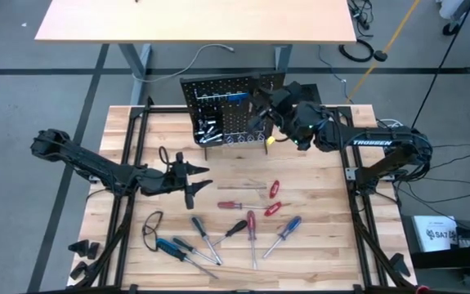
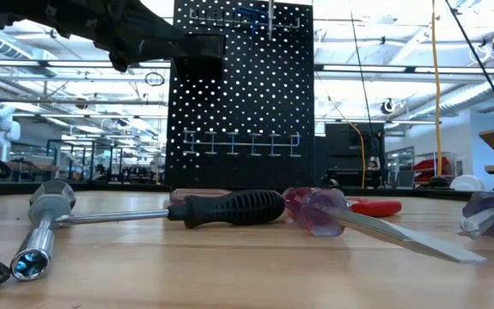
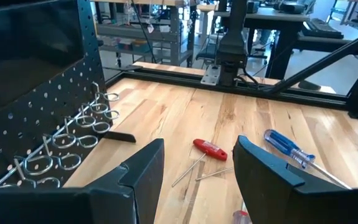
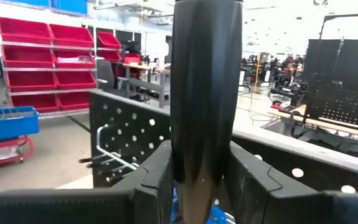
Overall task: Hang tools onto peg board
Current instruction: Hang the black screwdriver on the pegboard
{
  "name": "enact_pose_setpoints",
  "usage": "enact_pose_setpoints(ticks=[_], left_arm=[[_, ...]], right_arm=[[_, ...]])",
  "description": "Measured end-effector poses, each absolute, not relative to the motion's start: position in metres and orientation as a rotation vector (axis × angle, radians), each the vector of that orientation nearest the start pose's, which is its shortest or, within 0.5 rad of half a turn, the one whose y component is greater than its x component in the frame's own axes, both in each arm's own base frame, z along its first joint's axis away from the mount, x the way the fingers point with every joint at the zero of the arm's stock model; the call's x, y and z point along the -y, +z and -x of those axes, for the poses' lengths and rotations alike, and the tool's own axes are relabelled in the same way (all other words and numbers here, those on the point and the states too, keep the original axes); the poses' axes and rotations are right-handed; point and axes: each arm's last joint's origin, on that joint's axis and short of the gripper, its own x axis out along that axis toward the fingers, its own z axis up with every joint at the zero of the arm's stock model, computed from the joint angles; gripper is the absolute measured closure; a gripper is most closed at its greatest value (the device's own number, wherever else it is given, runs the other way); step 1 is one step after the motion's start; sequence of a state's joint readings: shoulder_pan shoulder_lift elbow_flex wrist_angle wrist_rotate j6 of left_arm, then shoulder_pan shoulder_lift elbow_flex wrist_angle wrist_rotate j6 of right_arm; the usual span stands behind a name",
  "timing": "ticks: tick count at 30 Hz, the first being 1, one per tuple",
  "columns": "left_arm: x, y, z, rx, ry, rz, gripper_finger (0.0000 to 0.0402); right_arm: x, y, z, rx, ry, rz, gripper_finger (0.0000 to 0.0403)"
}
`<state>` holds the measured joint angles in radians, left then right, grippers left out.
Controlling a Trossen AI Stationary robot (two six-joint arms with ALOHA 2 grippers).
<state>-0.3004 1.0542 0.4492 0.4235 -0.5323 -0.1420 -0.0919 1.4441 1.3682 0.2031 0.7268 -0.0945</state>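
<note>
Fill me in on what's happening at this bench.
The right end effector is up at the top of the peg board, shut on a black handle. The left end effector hovers open and empty over the table, near the loose screwdrivers. Some tools already hang on the board; many more lie on the wood.

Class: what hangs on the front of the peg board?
The peg board carries blue-handled tools on top and silvery pieces lower left. The right gripper, gripping a black handle, hides the right edge.
</note>
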Motion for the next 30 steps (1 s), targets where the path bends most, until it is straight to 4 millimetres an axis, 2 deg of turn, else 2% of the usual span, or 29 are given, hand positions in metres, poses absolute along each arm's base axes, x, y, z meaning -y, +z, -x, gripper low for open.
enact_pose_setpoints(ticks=[16,23,30], left_arm=[[0.05,0.226,-0.211,-0.154,0.244,0.065,0.0209],[0.05,0.226,-0.211,-0.155,0.245,0.065,0.0209],[0.05,0.226,-0.211,-0.155,0.245,0.064,0.0209]], right_arm=[[0.062,0.415,-0.319,0.056,-0.859,0.054,0.03],[0.064,0.401,-0.33,-0.005,-0.871,0.074,0.03],[0.065,0.399,-0.334,-0.01,-0.878,0.079,0.03]])
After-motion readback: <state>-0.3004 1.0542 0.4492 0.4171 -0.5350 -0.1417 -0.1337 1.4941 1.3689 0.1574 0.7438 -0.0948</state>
